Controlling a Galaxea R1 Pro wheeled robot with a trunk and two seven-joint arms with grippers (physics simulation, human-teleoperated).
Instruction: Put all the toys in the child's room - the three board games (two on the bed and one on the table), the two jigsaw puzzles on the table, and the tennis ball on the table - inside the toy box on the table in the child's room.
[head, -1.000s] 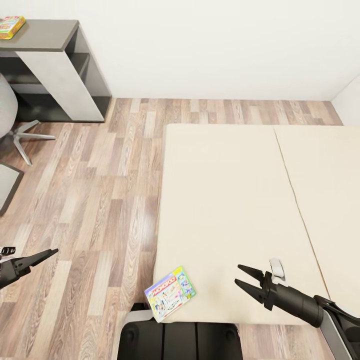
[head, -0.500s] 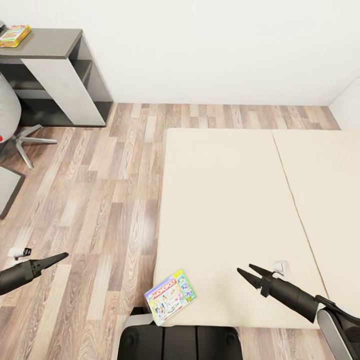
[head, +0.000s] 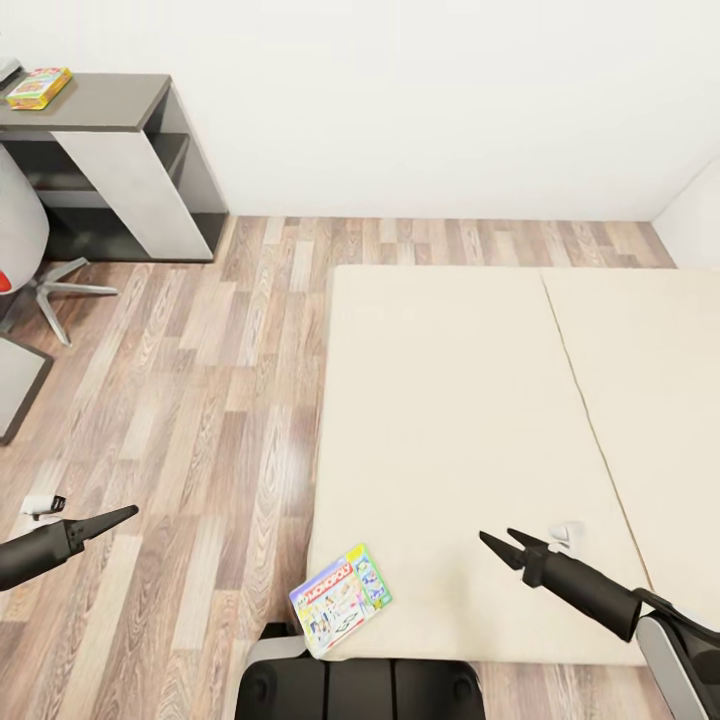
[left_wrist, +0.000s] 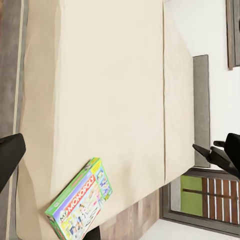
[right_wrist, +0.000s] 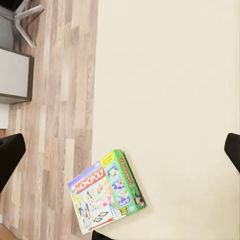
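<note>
Monopoly board game (head: 340, 599) lies flat at the bed's (head: 450, 400) near corner, at six o'clock in the head view, its edge overhanging the mattress. Right gripper (head: 505, 545), empty with jaws wide open, hovers at its three o'clock; left gripper (head: 118, 517) hangs over the floor (head: 200, 400) at nine o'clock, jaws also wide open. Best to pinch the overhanging edge. A colourful box (head: 38, 87) sits on the desk (head: 110, 105) at eleven o'clock.
</note>
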